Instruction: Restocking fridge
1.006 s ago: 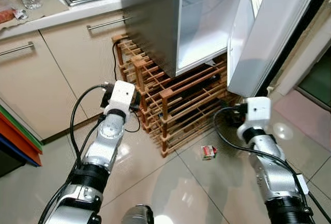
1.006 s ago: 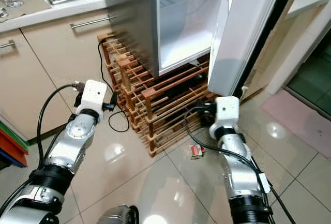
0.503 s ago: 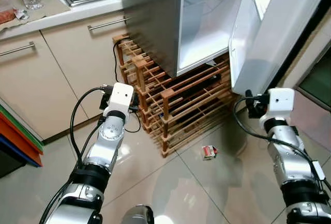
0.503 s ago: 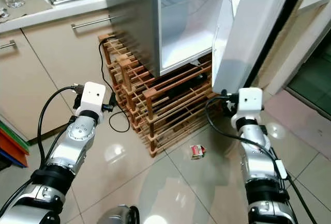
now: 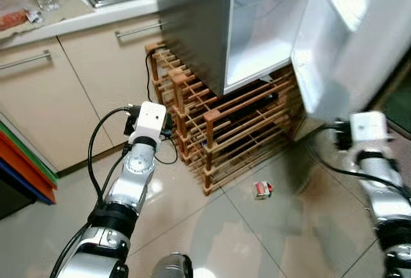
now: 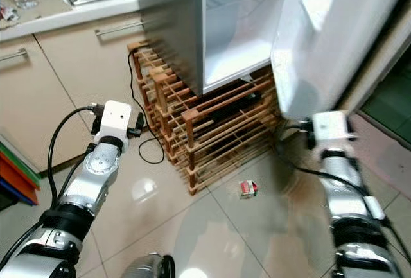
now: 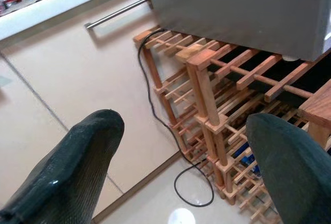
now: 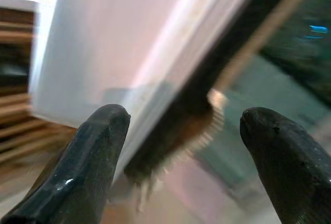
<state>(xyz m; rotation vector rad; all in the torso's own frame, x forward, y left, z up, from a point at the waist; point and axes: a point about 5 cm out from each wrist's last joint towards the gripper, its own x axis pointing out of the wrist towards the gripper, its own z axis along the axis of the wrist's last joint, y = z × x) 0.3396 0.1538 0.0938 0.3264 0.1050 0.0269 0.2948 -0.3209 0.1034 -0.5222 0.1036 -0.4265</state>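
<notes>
The fridge (image 5: 212, 21) is seen at 12 o'clock, its door (image 5: 347, 40) swung open above the wooden rack (image 5: 237, 130). Left hand (image 7: 181, 146) and right hand (image 8: 181, 131) are held released, grasping nothing.

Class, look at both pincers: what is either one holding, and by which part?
Nothing is held. The left pincer and the right pincer are both open, with nothing between their fingers.
</notes>
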